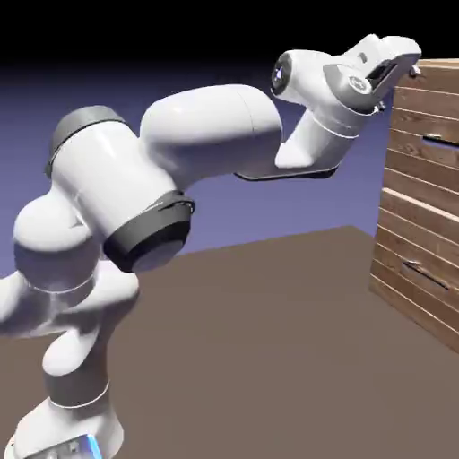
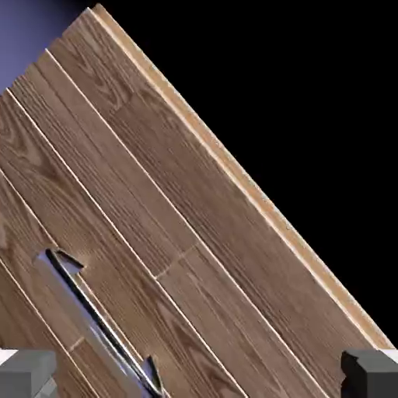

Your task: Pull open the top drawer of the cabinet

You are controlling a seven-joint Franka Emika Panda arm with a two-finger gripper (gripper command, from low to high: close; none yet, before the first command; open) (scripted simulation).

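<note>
Brown-planked, the top drawer (image 1: 429, 161) sits above the lower drawer (image 1: 417, 266). The tool (image 2: 199, 375), spread and empty, is angled across the top drawer's bar handle (image 2: 99, 322); closing at that slant could make it slip off.

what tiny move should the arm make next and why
Probably ease the open gripper down toward the top drawer's handle, rolling it so the fingers can straddle the bar: the gripper is up near the cabinet's top edge, and in the hand view the handle slants, off to one side between the fingertips.
</note>
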